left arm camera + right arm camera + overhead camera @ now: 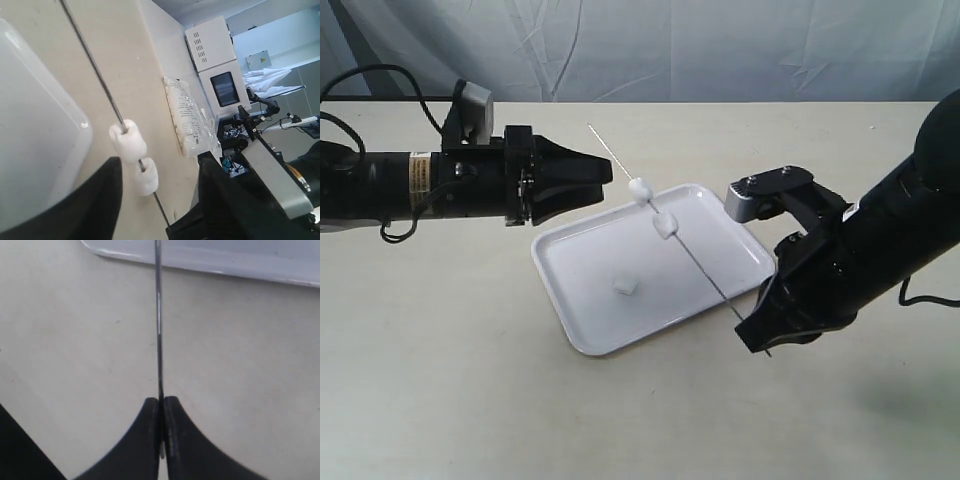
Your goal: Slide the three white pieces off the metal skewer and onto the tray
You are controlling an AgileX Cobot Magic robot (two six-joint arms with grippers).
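Observation:
The metal skewer (705,272) slants over the white tray (582,262), its lower end pinched in my right gripper (757,332), which is shut on it (161,402). Two white pieces (640,188) (665,226) are threaded on the raised upper half. A third white piece (625,285) lies loose on the tray. My left gripper (611,174) is open just left of the upper piece. In the left wrist view both threaded pieces (128,141) (146,176) sit ahead of the gap between the open fingers (102,200), nearer that finger, untouched.
The tray's near rim (225,259) lies just beyond the right gripper. Bare beige tabletop (470,380) surrounds the tray. A clear bag of white pieces (187,120) lies further off on the table, with equipment behind it.

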